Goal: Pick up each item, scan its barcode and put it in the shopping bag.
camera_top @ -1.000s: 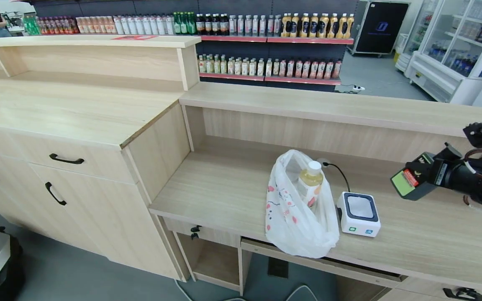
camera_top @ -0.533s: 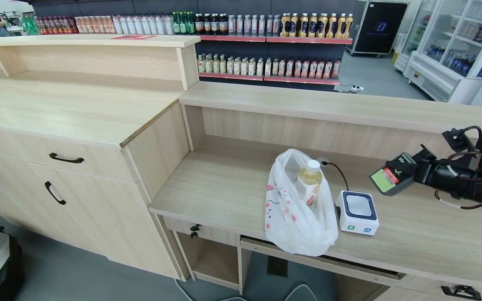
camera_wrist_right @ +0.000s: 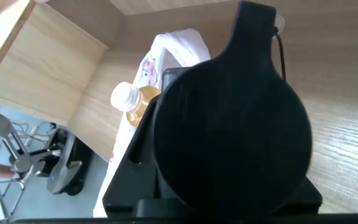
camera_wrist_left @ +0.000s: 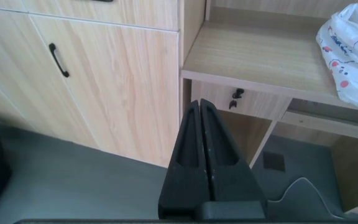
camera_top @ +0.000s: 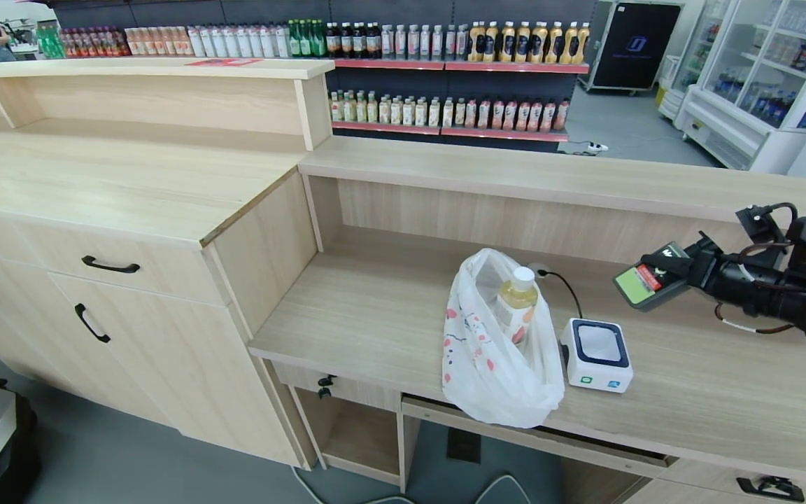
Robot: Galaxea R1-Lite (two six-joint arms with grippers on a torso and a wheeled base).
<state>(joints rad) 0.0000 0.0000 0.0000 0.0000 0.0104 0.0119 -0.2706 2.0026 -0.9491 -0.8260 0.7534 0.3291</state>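
The bottle is half veiled by the bag, which is cut by the left wrist view's edge, and print on the box in the right pincer is illegibly small.

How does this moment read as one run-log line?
right gripper: shut on green packet, raised right of scanner | bottle: upright in shopping bag | left gripper: shut, above counter height

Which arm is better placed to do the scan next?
Right. The right gripper holds a green-faced item in the air to the right of the scanner, near the shopping bag. The left gripper is shut on nothing, high before the cabinet, away from both.
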